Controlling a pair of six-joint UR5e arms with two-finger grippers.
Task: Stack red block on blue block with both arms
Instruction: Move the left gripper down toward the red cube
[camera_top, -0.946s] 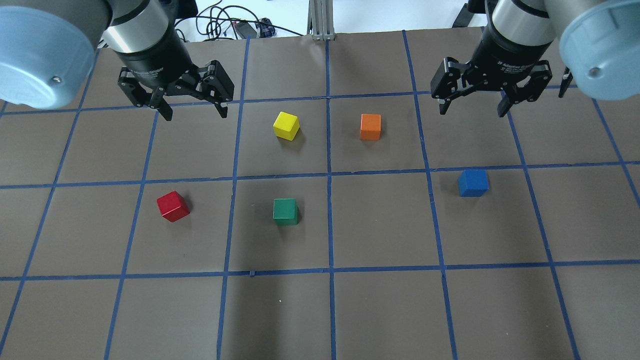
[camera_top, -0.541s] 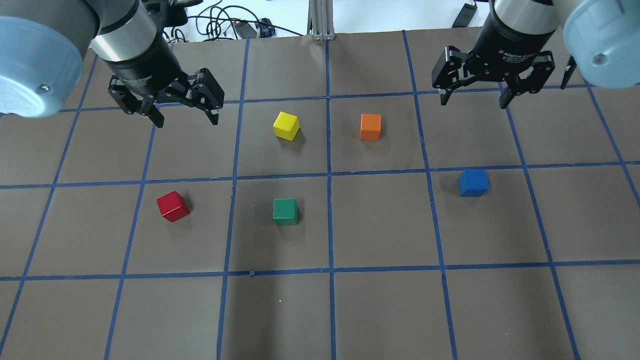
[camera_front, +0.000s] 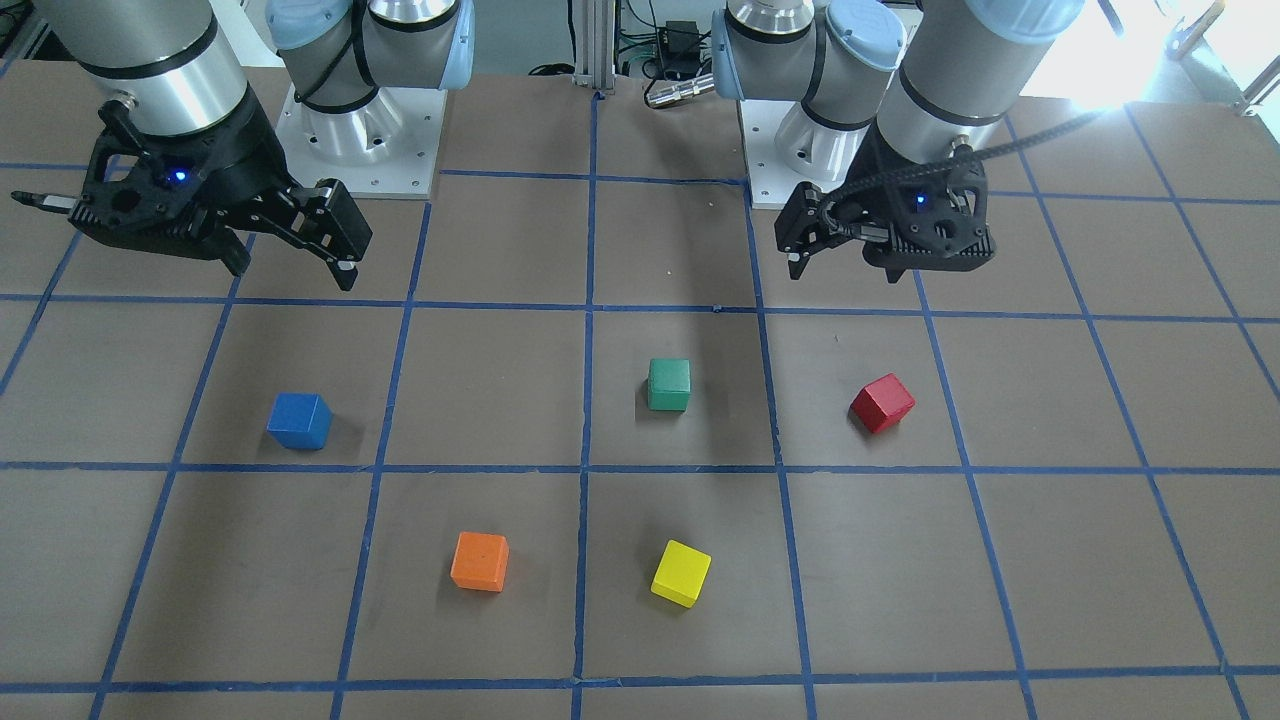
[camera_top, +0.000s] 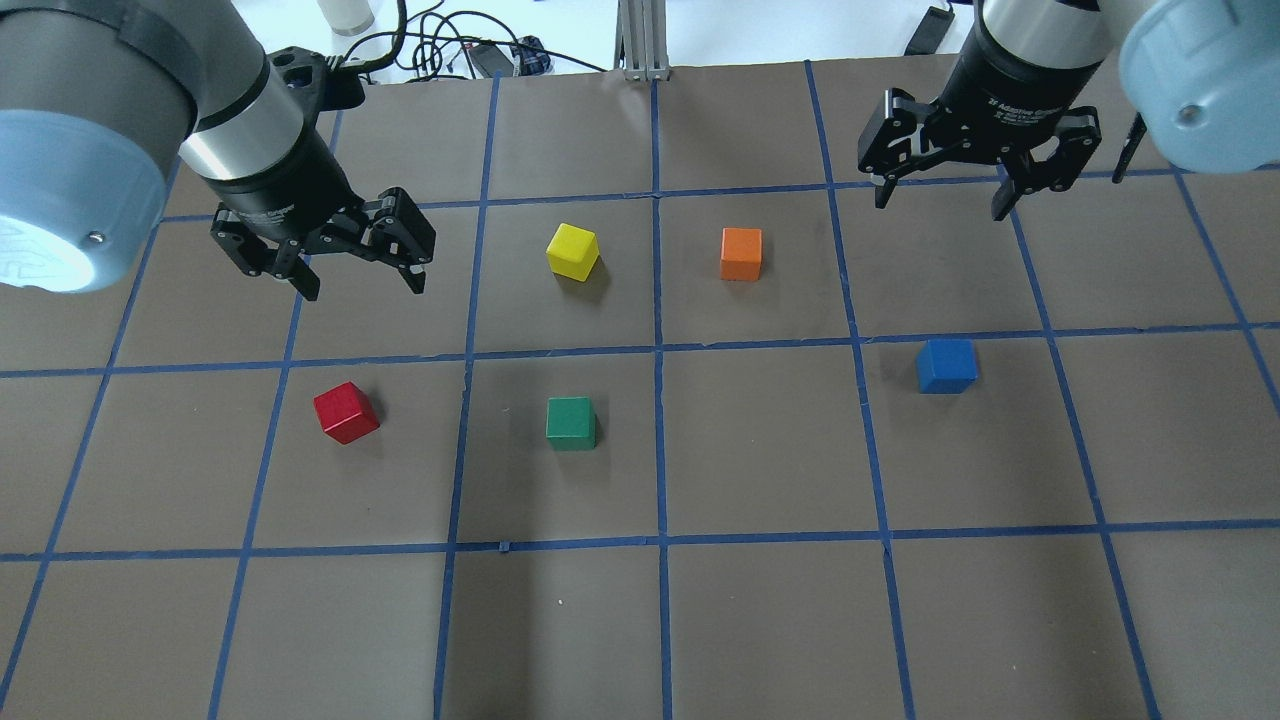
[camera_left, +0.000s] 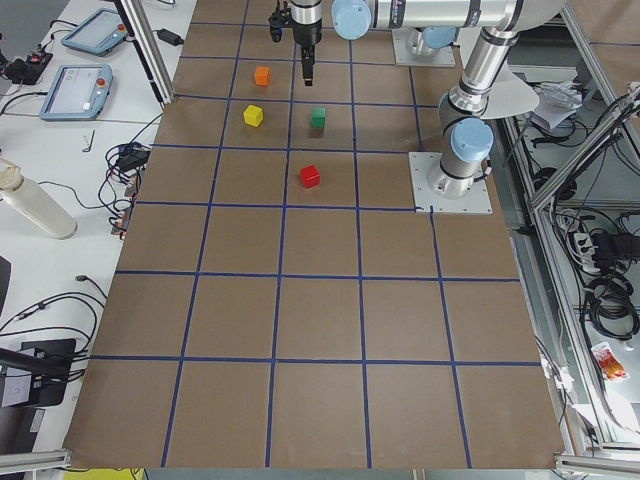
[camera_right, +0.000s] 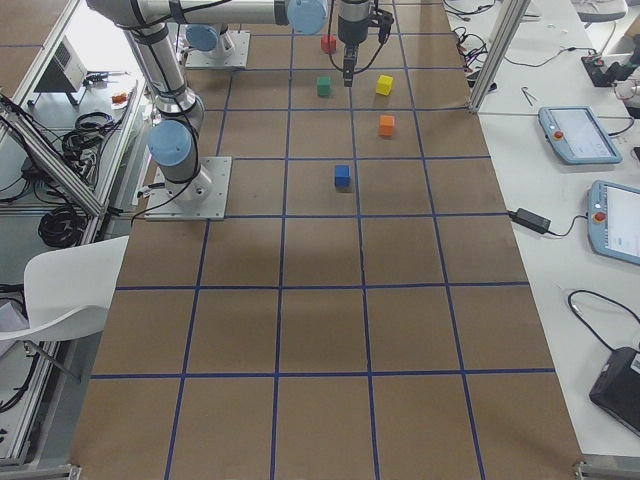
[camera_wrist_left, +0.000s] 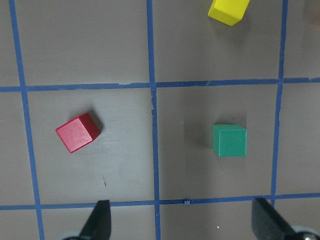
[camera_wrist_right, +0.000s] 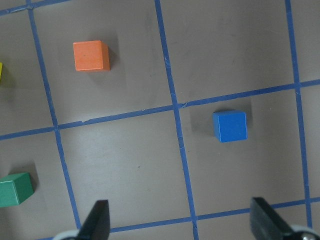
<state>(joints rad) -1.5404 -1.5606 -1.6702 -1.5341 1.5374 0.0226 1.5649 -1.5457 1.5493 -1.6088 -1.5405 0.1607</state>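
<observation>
Left gripper (camera_top: 364, 290), spread wide and pointing down, hovers near the red block (camera_top: 346, 412), while the right gripper (camera_top: 940, 208), equally spread, hovers near the blue block (camera_top: 946, 366), well apart.

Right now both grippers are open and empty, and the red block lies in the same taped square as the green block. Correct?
Not quite. The overhead view shows the red block and the green block in neighbouring squares, a blue tape line between them. The left gripper and the right gripper are indeed open and empty.
</observation>
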